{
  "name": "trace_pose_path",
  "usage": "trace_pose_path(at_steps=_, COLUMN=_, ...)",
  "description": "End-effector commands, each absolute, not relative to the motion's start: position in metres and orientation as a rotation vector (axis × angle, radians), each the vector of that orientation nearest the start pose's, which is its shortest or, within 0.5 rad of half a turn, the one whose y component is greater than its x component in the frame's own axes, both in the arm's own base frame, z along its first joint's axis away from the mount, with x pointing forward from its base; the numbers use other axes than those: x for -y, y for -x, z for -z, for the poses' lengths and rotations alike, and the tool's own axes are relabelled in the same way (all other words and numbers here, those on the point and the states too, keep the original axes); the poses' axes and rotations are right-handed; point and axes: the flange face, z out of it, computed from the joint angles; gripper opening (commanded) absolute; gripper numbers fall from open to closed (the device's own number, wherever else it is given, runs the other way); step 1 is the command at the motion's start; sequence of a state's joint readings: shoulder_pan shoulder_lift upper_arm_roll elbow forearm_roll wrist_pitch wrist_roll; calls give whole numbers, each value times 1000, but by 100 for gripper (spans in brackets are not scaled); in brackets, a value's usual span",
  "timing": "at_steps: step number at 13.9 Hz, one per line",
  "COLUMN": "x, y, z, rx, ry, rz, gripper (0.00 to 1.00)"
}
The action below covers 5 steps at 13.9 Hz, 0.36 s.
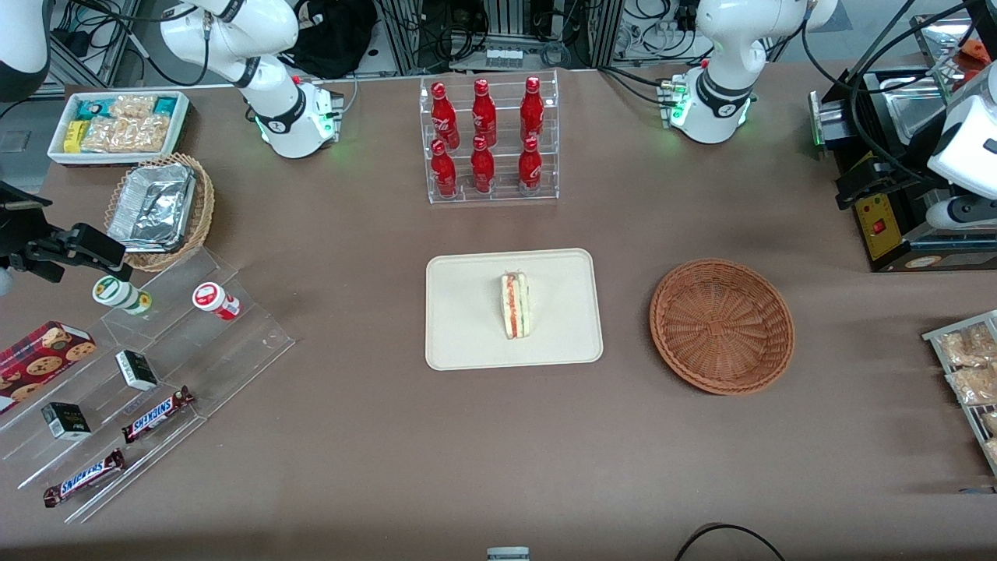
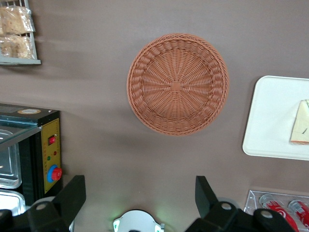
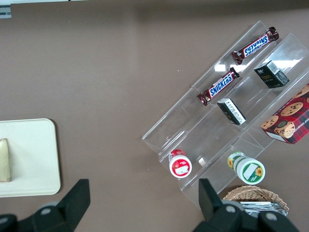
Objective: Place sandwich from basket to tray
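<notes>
Sandwich point(image 1: 516, 305) lies on the tray point(image 1: 467, 327), just toward the 3 o'clock side of the tray's centre in the front view, long edge running 12 to 6, orange-red and green layers facing up. Tray sits mid-table, nearer the front camera than the clear rack of 6 red bottles point(image 1: 488, 138), which is at its 12 o'clock.

Basket point(image 1: 722, 325) holds nothing; it rests on the brown table point(image 1: 374, 467) at 3 o'clock from the tray, near it but not touching.

Left gripper point(image 2: 140, 193) hangs high above the table, over the patch between the basket and the arm's own base. Both black fingers point(image 2: 72, 191) are spread wide apart and hold nothing. In the left wrist view the basket point(image 2: 177, 83) shows whole, with the tray's corner point(image 2: 270, 125) and a slice of the sandwich point(image 2: 300, 123) beside it.

Black machine with red button point(image 1: 884, 222) stands toward the working arm's end of the table.
</notes>
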<state>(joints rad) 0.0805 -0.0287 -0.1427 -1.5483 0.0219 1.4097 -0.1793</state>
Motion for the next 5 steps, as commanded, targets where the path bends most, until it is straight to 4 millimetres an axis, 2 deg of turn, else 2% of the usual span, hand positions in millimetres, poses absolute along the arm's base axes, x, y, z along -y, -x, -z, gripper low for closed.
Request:
trace_pose_path(at_steps=1, x=31, y=-519, z=-642, rx=95, ry=3118, rz=-169, gripper=100)
trace_pose_path(at_steps=5, x=27, y=-520, z=-644, rx=53, ry=3114, rz=-161, gripper=100)
